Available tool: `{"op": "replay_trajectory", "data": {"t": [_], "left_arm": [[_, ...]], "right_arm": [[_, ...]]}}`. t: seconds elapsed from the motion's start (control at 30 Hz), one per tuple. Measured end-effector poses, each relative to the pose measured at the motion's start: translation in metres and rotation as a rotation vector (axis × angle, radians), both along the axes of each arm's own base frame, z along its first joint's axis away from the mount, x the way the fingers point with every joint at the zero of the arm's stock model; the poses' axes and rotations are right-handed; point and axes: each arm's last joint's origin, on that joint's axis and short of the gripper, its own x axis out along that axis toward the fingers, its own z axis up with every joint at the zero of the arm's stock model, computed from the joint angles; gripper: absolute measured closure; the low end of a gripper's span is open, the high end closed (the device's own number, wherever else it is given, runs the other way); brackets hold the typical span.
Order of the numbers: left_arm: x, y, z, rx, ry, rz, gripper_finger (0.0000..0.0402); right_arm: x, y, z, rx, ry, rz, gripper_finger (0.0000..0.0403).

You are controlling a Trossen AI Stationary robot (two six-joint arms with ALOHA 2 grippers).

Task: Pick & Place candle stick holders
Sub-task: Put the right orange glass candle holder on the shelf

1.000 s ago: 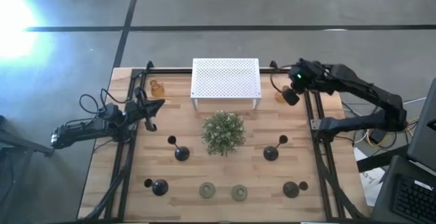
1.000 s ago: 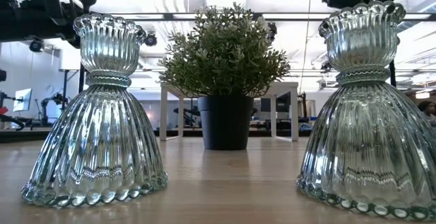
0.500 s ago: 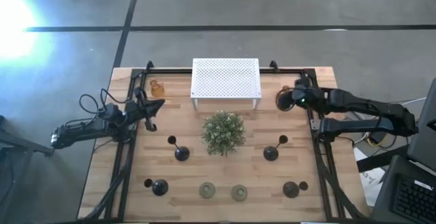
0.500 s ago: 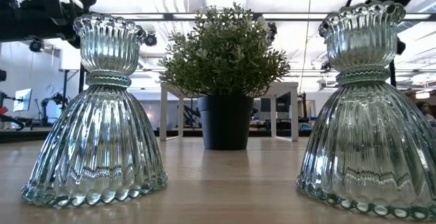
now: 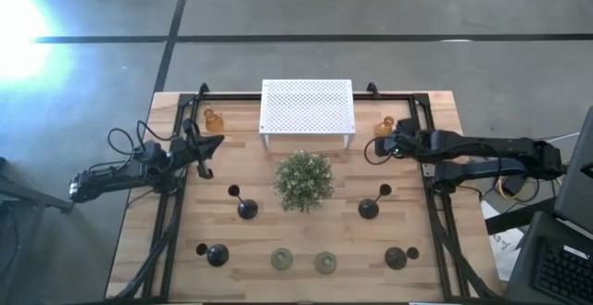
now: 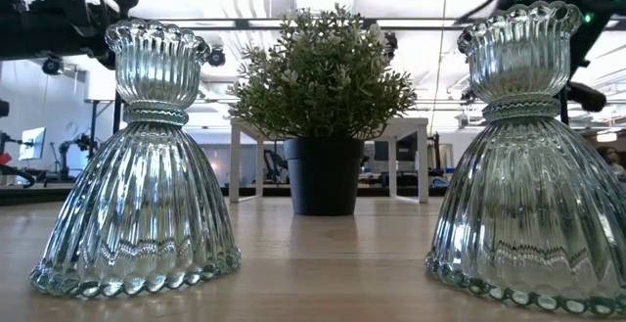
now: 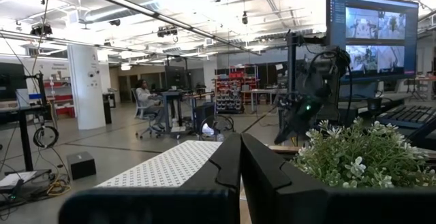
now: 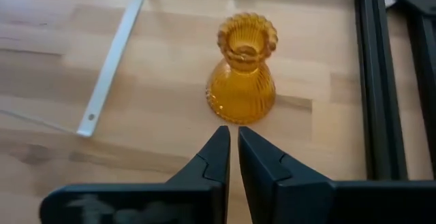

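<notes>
Amber holder [image 8: 241, 71] stands free on the surface near its far right corner. My right gripper [image 8: 231, 142] has dropped low and pulled back from it, fingers nearly closed on nothing. Placement looks complete. Left gripper [image 7: 240, 157] clenched, idle at left edge.

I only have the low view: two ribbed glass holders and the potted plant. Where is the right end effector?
Observer: The right end effector is near the table's far right corner, pointing at an amber glass candle holder.
Operator: Is it gripping it?
Observer: No. Its fingers are shut and empty, just short of the holder's base. The holder stands upright.
Operator: And the left arm?
Observer: The left end effector waits at the table's left side, shut and holding nothing.
</notes>
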Motion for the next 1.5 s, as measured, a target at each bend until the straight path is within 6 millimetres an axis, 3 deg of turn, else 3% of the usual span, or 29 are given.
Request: {"op": "replay_trajectory", "data": {"t": [0.23,0.6,1.0,1.5], "left_arm": [[0.0,0.0,0.0,0.0,0.0,0.0,0.0388],[0.0,0.0,0.0,0.0,0.0,0.0,0.0388],[0.0,0.0,0.0,0.0,0.0,0.0,0.0388],[0.0,0.0,0.0,0.0,0.0,0.0,0.0388]], "right_arm": [[0.001,-0.001,-0.03,-0.031,-0.061,0.021,0.0332],[-0.008,-0.011,-0.062,-0.071,-0.083,0.038,0.023],[-0.002,-0.019,-0.056,-0.178,-0.104,0.089,0.0132],[0.007,-0.037,-0.068,-0.227,-0.047,0.041,0.0114]]}}
